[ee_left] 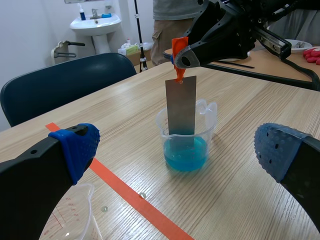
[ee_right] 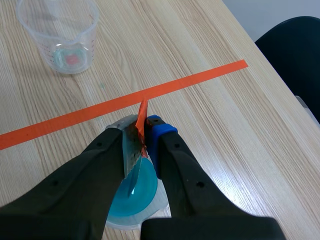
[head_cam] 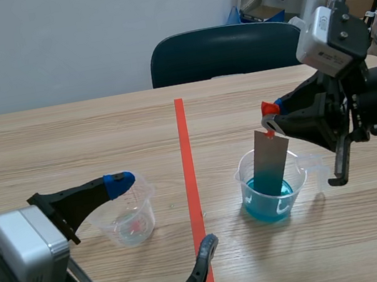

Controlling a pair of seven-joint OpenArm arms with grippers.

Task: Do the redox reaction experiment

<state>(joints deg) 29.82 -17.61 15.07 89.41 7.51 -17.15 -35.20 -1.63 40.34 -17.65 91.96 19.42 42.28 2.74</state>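
— Well, starting with the right gripper (head_cam: 270, 118)?
— Clenched on the orange tab (ee_left: 178, 47) at the top end of the metal strip (head_cam: 272, 162), right above the cup of blue liquid (head_cam: 272, 192).
— And the strip itself?
— Hanging close to upright, leaning slightly. Lower end down inside the cup, reaching into the blue. Not touching the desk (head_cam: 66, 143).
— Whereabouts on the desk, that cup?
— On the right half, just past the orange-red line (head_cam: 187, 156), nearer the front edge than the far edge. Lip on the side toward the right edge.
— And the left gripper (head_cam: 163, 215)?
— Released, gaping wide, holding nothing. Low over the front left corner, with the blue pads (ee_left: 80, 147) well apart.
— Anything beside it?
— An empty clear cup (head_cam: 131, 219), left of the line, near the front edge. Standing upright, with red markings on the wall and a reddish spot showing at the bottom. Just by the far finger of the left gripper in the scene view; hard to tell whether touching.
— Seen from the left wrist?
— Pointing across the line at the cup of blue liquid and the metal strip, both well ahead of the spread fingers.
— Beyond the far edge?
— A dark blue chair (head_cam: 224, 52), drawn up close to the desk.
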